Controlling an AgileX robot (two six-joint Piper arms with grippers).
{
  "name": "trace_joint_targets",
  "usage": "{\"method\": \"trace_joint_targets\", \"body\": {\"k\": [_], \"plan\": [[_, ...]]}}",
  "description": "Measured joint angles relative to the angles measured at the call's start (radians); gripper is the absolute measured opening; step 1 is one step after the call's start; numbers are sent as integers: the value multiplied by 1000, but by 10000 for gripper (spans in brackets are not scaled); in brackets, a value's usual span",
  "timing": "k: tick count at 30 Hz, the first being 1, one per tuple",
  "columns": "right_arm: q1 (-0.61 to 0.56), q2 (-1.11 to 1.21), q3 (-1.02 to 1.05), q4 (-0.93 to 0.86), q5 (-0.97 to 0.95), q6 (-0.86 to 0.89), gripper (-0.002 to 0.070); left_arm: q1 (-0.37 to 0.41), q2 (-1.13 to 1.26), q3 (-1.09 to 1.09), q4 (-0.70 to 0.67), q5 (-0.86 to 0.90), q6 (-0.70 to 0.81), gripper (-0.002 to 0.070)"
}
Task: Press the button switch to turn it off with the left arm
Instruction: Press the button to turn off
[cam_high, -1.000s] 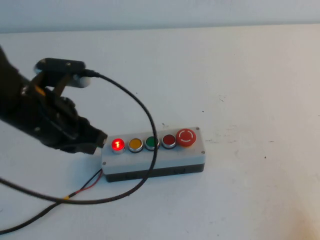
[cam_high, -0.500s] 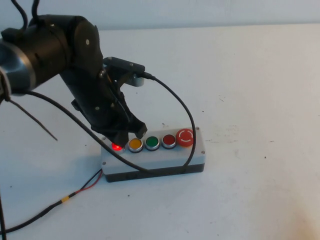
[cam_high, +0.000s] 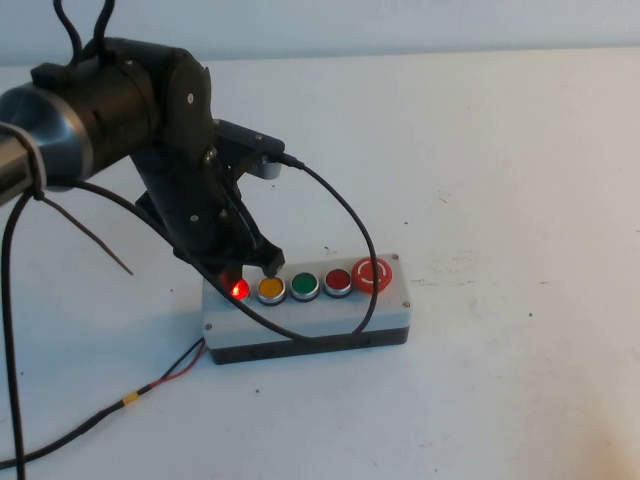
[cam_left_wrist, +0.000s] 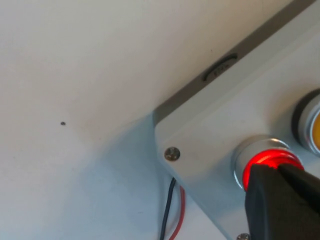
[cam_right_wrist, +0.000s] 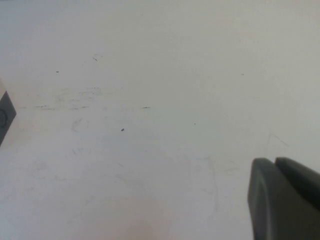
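Observation:
The button switch (cam_high: 238, 290) glows bright red at the left end of the grey five-button box (cam_high: 380, 305). My left gripper (cam_high: 248, 268) is shut, and its black fingertips rest on the top of the switch. In the left wrist view the glowing switch (cam_left_wrist: 262, 159) with its silver ring shows just under the closed fingertips (cam_left_wrist: 272, 187). My right gripper (cam_right_wrist: 275, 172) is shut and hangs over bare white table, out of the high view.
Along the box's row stand a yellow button (cam_high: 271, 289), a green button (cam_high: 304, 286), a dark red button (cam_high: 338, 282) and a large red mushroom button (cam_high: 371, 273). The arm's black cable (cam_high: 350, 240) drapes over the box. A red-black wire (cam_high: 165, 378) runs off leftward.
My left arm swung in from the left, moved over the box and came down with its shut fingertips onto the glowing red switch. The switch stays lit.

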Motion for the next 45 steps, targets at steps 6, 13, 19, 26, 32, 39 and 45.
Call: {"method": "trace_joint_targets", "body": {"k": [6,13,19,26,32,39,45], "plan": [[0,0,0,0,0,0,-16,0,4,-15,7,-7,-8,-3],[0,0,0,0,0,0,-16,0,23,-25,7,-4,-10,-3],[0,0,0,0,0,0,-16,0,24,-25,7,-1,-10,-3],[0,0,0,0,0,0,-16,0,38,-33,7,16,-10,-3],[0,0,0,0,0,0,-16,0,48,-42,7,26,-10,-3],[0,0,0,0,0,0,-16,0,-30,-8,14,-22,-8,-3],[0,0,0,0,0,0,-16,0,-320,142,14,-190,-25,-3]]}}
